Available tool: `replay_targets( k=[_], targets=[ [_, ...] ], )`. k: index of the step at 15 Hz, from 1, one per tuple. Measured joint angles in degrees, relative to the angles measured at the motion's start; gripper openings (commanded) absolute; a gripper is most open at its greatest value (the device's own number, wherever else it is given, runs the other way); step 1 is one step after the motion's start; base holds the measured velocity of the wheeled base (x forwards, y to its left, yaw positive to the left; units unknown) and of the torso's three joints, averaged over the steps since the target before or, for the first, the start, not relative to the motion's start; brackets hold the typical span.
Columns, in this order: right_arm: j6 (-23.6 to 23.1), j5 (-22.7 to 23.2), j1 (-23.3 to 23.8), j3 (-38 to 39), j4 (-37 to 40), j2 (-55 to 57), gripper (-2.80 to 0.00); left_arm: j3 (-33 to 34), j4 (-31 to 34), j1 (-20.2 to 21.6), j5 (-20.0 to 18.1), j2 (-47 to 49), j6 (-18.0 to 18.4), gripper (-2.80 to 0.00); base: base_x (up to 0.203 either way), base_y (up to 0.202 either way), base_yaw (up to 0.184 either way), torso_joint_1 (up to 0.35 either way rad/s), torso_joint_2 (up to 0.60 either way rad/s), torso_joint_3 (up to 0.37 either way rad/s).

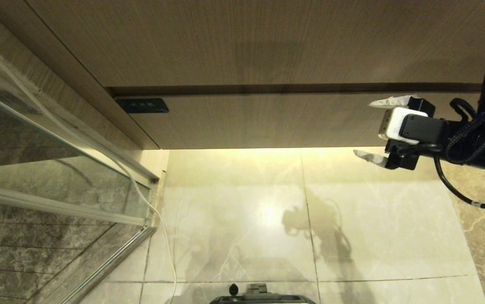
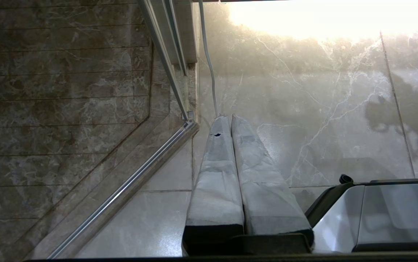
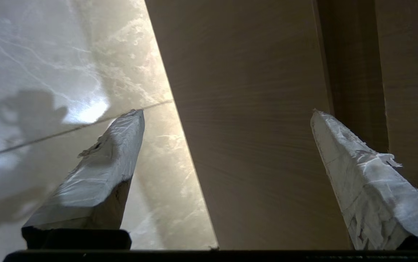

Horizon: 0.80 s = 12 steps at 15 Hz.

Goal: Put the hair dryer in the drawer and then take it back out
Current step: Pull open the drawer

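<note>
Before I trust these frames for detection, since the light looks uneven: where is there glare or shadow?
Head view: a warm glow under the drawer front, a bright glare spot on the floor tiles and the robot's shadow beside it. Left wrist view: the top right is blown out white. Right wrist view: a glare patch and the right gripper's shadow on the floor.

You're looking at matt beige wood-grain on the drawer, smooth. Floor tiles are showing glossy veined marble w/ reflections. Shower rail is reading as polished metal, w/ glass above. Right gripper fingers are wearing frayed, wrinkled pale tape.
</note>
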<state>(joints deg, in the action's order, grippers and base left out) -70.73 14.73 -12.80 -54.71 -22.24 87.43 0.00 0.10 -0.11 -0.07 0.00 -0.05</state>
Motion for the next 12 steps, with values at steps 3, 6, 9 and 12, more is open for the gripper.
replay_targets(
  k=[3,6,9,12],
  targets=[
    [-3.0,6.5,4.2,-2.1,0.1,1.6,0.0,0.0,0.0,0.0,0.0,0.0,0.0,-2.8,0.0,0.0,0.0,0.0,0.0,0.0],
    [-4.0,8.5,5.7,-2.4,-0.5,1.8,0.0,0.0,0.0,0.0,0.0,0.0,0.0,-2.8,0.0,0.0,0.0,0.0,0.0,0.0],
    [-4.1,8.8,6.0,-2.7,-0.7,2.3,0.0,0.0,0.0,0.0,0.0,0.0,0.0,-2.8,0.0,0.0,0.0,0.0,0.0,0.0],
    [-4.1,9.0,6.0,-2.8,-2.7,3.1,0.0,0.0,0.0,0.0,0.0,0.0,0.0,-2.8,0.0,0.0,0.0,0.0,0.0,0.0]
  ],
)
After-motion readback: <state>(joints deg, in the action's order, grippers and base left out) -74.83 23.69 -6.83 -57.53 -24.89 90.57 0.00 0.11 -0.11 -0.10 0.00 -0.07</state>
